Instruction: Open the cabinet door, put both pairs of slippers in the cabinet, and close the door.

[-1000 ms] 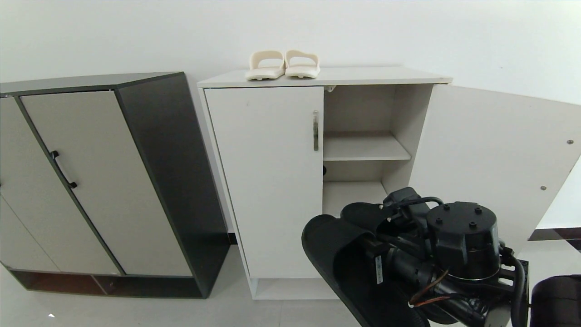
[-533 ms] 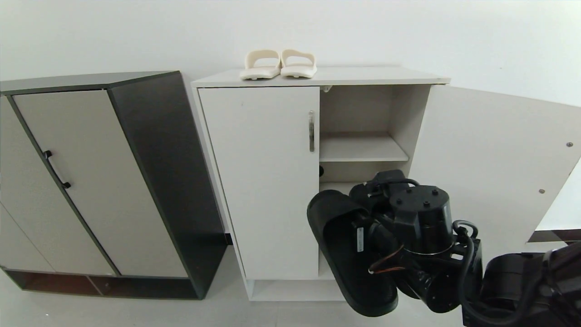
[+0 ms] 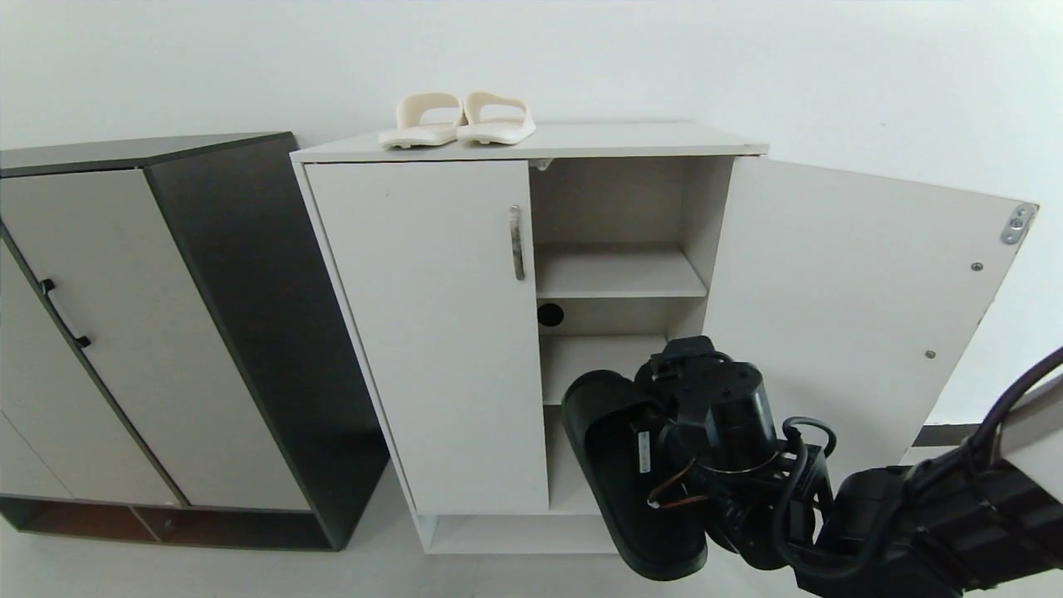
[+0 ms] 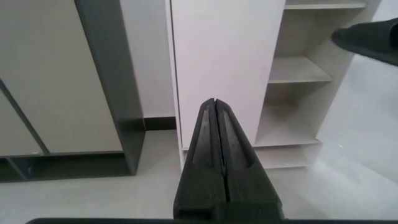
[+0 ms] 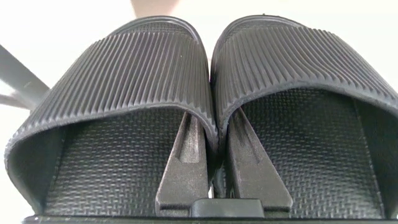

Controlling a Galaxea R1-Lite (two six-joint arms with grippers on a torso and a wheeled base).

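In front of the open side of the white wooden cabinet (image 3: 623,137), my right arm is stretched out from low on the right. It is bent at the wrist and points at the lower shelves. My right gripper (image 5: 213,118) is pinched tight on the pair of black ribbed rubber slippers (image 3: 619,465). One finger sits inside each slipper, and they squeeze the inner walls together. The slippers hang tilted, outside the cabinet, just in front of the low shelf (image 3: 598,357). The right door (image 3: 830,282) stands wide open and the left door (image 3: 432,332) is closed. The pair of cream slippers (image 3: 457,120) rests on top. My left gripper (image 4: 214,109) has its fingers pressed together with nothing between them, aimed low toward the left door.
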